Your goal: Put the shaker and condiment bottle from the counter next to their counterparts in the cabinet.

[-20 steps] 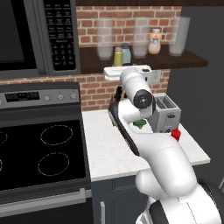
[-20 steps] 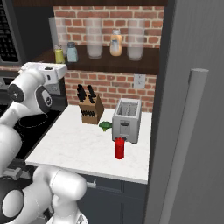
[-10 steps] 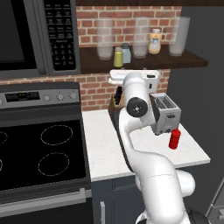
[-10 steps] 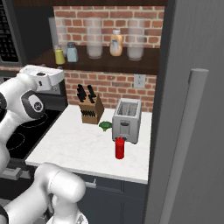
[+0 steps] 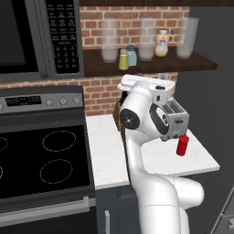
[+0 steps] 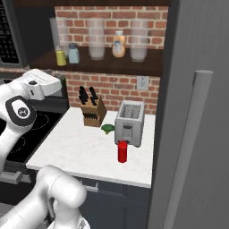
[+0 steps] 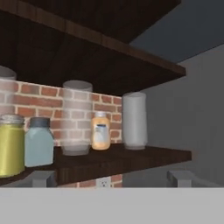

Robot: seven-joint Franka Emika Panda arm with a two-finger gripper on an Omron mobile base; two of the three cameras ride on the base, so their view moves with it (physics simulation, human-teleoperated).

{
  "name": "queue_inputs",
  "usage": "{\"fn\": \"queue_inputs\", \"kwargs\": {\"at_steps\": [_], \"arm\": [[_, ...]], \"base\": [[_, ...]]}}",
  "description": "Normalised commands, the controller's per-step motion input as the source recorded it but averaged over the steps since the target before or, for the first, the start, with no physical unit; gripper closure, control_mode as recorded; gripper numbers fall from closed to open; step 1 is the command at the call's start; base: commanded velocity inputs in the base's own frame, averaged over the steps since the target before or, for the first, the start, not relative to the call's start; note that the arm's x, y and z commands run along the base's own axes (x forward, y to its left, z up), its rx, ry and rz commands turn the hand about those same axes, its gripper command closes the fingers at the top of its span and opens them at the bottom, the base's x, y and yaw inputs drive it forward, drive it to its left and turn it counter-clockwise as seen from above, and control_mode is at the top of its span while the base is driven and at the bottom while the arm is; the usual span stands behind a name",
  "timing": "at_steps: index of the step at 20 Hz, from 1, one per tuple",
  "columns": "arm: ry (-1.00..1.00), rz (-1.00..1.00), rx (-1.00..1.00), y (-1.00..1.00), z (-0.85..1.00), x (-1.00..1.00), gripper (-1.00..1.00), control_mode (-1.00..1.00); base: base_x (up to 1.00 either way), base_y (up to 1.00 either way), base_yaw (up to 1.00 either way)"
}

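The yellow-green shaker (image 5: 123,60) (image 6: 60,57) (image 7: 11,145) stands on the dark wooden cabinet shelf (image 5: 155,66) (image 7: 113,159), right beside the pale blue shaker (image 5: 132,55) (image 7: 39,142). Further right on the shelf is the orange-cream bottle (image 5: 161,43) (image 6: 118,44) (image 7: 100,131). The red condiment bottle (image 5: 183,145) (image 6: 122,151) stands upright on the white counter (image 5: 109,151) (image 6: 76,150), in front of the toaster. My gripper (image 7: 111,178) is open and empty, just below and in front of the shelf, pointing at it. My white hand (image 5: 147,85) (image 6: 42,85) hovers above the counter.
Several frosted glasses (image 5: 109,43) (image 7: 76,118) stand between the shelf items. A silver toaster (image 5: 176,119) (image 6: 129,123), a knife block (image 6: 91,112) and a small green vegetable (image 6: 107,129) sit on the counter. Left are the stove (image 5: 41,160) and microwave (image 5: 27,36); right, a tall grey fridge (image 6: 197,112).
My hand has drawn back a little from the shelf and dropped slightly, with the wrist turning to the right. The shaker stays on the shelf and the red bottle has not moved.
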Motion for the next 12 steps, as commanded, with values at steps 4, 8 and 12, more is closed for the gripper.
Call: {"fn": "queue_inputs", "kwargs": {"at_steps": [4,8,12], "arm": [[-0.02,-0.23,0.00,-0.35,-0.08,-0.28,-1.00,-1.00],[0.00,-0.22,0.02,-0.41,-0.17,-0.25,-1.00,-1.00],[0.00,-0.21,0.02,-0.44,-0.22,-0.25,-1.00,-1.00]], "base": [[0.00,0.00,0.00],[0.00,0.00,0.00],[0.00,0.00,0.00]]}}
